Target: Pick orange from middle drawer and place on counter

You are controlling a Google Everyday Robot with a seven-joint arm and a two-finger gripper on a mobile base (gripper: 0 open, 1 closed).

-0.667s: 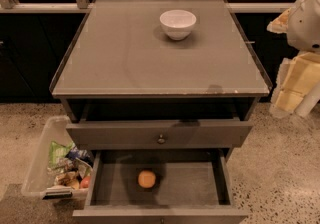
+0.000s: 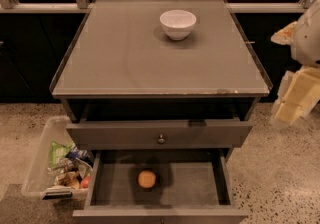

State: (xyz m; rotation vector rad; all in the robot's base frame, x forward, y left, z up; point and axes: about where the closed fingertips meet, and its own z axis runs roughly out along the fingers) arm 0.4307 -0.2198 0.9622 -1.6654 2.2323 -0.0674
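Your end effector (image 2: 296,99) sits off the right edge of the worktop (image 2: 150,63), above its surface level and clear of it. It shows as pale, blocky cream-and-white forms. You cannot tell how far open it is, and nothing is seen in its hold.

The worktop is a flat rectangular slab, matte grey, with thin pale edges. Toward its rear, near the centre line, stands a white bowl (image 2: 177,23), round, smooth and glossy, upright.

Directly below the worktop's front edge you have a dark recess, then an upper drawer front (image 2: 210,134), grey-brown and flat, with a small round knob (image 2: 161,139) at its middle.

Below that, the middle drawer (image 2: 200,183) is pulled out well forward of the worktop's front edge. It is a wide, shallow box with low side walls and a flat dark floor. The orange (image 2: 146,179) rests on that floor, left of centre, apart from all walls. It is small, round and smooth-skinned.

Below the worktop's left front corner, a clear plastic bin (image 2: 40,168) sits on the speckled beige floor (image 2: 280,168), just beside the middle drawer. It holds crumpled packets and a small red fruit (image 2: 85,182).
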